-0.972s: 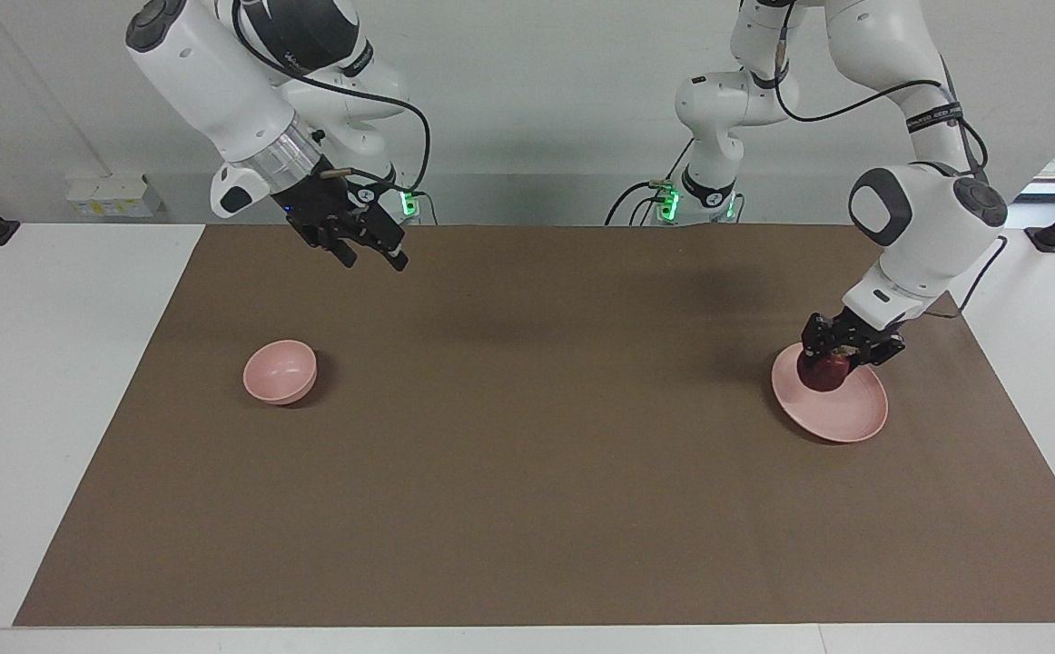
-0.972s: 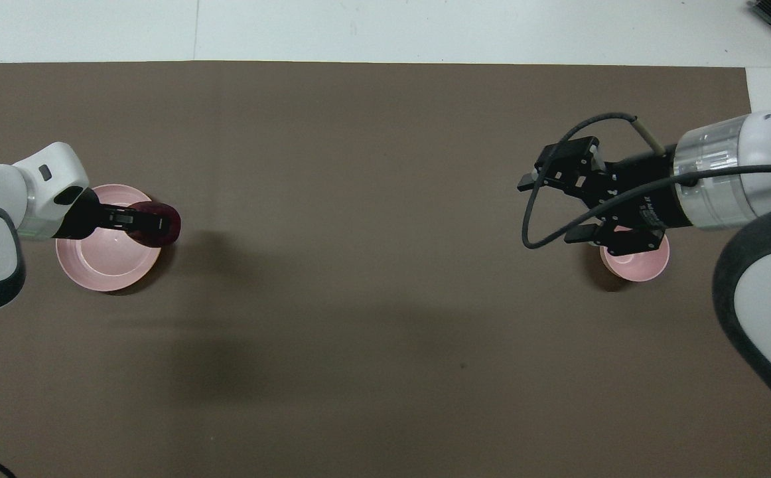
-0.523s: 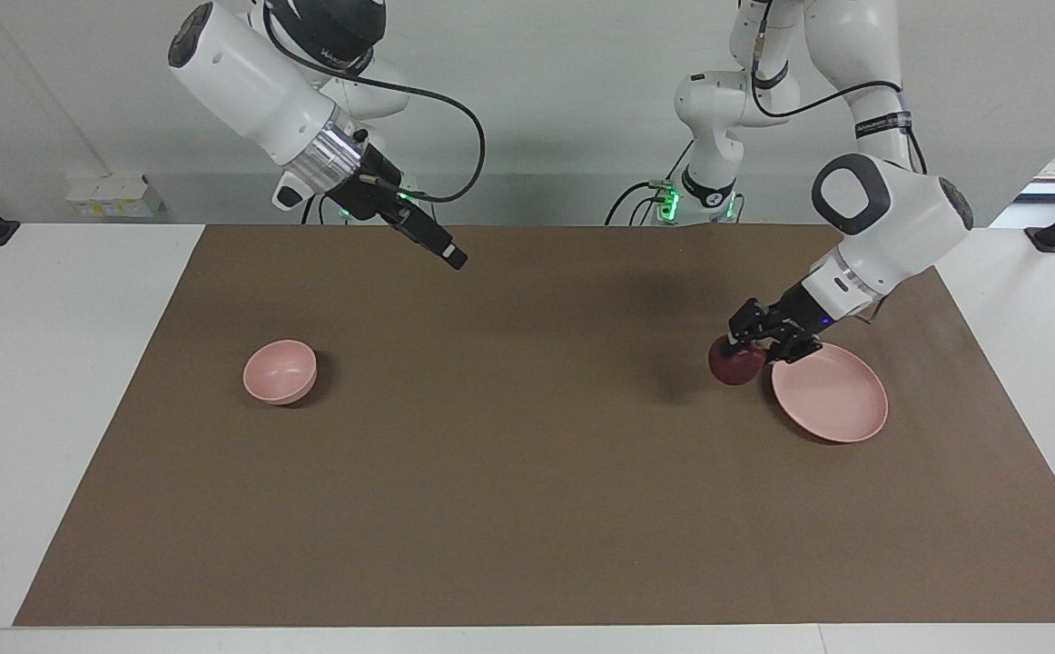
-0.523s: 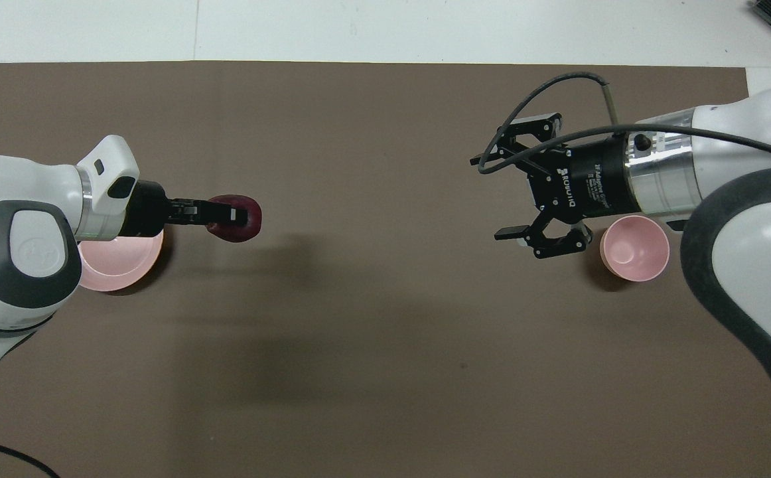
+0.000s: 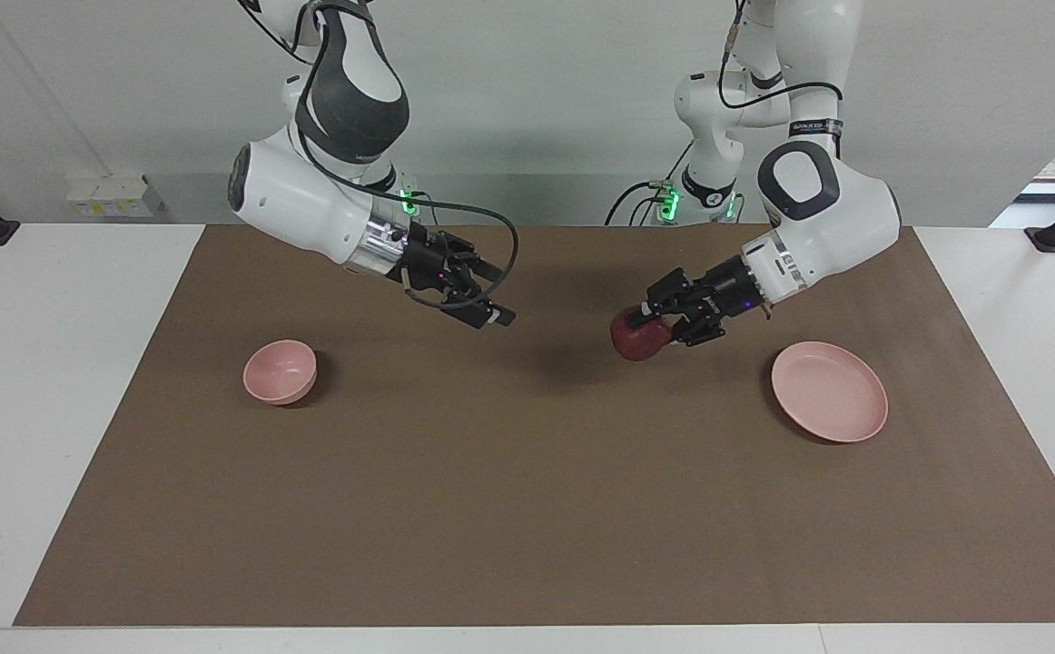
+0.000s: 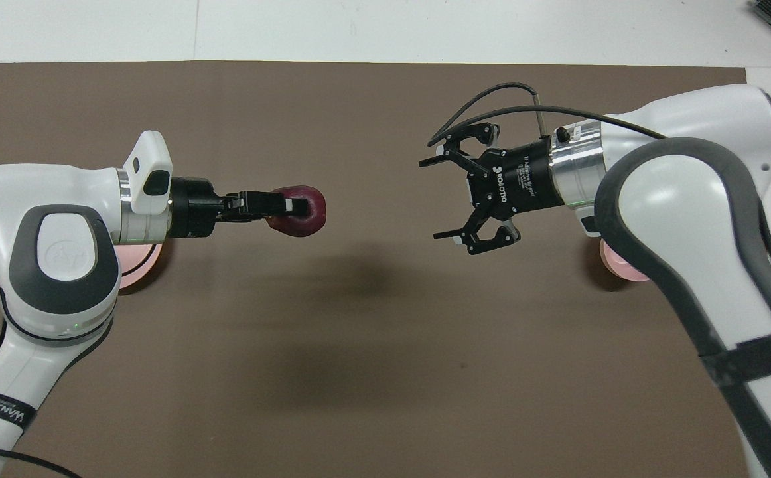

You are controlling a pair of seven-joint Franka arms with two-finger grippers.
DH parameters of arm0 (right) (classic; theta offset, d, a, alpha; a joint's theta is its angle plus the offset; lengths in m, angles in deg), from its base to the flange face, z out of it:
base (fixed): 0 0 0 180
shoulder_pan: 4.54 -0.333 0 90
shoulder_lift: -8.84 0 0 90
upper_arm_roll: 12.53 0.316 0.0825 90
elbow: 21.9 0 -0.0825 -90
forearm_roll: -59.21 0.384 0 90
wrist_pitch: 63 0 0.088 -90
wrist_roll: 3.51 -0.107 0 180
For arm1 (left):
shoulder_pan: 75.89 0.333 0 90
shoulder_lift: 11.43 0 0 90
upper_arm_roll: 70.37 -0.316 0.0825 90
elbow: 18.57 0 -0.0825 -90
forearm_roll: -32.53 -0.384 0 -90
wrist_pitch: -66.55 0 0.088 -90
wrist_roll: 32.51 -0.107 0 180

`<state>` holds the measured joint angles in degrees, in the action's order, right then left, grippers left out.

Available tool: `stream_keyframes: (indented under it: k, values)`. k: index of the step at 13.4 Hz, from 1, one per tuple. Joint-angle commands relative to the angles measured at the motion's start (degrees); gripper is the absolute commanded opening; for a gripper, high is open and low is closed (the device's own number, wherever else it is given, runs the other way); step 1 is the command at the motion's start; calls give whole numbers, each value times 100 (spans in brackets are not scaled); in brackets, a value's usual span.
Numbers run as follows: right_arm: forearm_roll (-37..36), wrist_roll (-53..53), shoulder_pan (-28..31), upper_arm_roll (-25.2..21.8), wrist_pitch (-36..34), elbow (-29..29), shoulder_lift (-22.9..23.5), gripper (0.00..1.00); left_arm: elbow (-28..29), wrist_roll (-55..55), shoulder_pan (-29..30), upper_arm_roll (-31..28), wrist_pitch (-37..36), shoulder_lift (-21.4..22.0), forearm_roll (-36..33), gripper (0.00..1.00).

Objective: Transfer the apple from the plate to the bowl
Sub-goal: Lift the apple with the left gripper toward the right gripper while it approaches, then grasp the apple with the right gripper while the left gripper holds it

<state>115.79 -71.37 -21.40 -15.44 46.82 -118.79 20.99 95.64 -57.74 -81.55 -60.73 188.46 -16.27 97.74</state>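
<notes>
Small round dark red apple (image 5: 639,335) clamped between the fingertips of the left gripper (image 5: 653,320), up in the air over bare brown mat (image 5: 527,509) near the middle of the table, clear of the plate. Flat, shallow pale pink plate (image 5: 829,391) on the mat toward the left arm's end — nothing on it, and in the overhead view mostly hidden under the left arm. Right gripper (image 6: 443,197) stretched out toward the apple from the right arm's end, fingers spread wide and holding nothing, raised over the mat with a clear gap to the fruit. Small deep pale pink bowl (image 5: 280,371) on the mat toward the right arm's end, well apart from both grippers — only its edge visible past the right arm from overhead.
</notes>
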Motion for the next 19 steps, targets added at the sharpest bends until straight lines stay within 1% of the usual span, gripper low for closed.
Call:
stream_keyframes:
  k: [1,2,4,7,10,13,15,19]
  values:
    - [476,-95,-106,1,197,-5,243,100,14,-52,3,257,-19,106,439,0]
    - [503,-174,-220,10,389,4,261,100,5,-53,29,380,7,106,571,0]
    - [521,-263,-273,10,453,-31,296,100,-4,-53,56,565,121,97,817,0]
    - [574,-271,-379,1,532,-84,306,100,-91,-35,64,899,489,54,836,0]
    - [574,-219,-423,10,523,-347,174,100,-144,-35,38,935,578,27,836,0]
    - [591,-201,-423,10,444,-479,95,100,-311,18,91,1163,771,1,845,0]
    - [731,-149,-432,10,461,-471,95,100,-338,62,91,1364,948,1,845,0]
    - [767,-104,-423,10,453,-392,95,100,-329,79,21,1383,948,27,836,0]
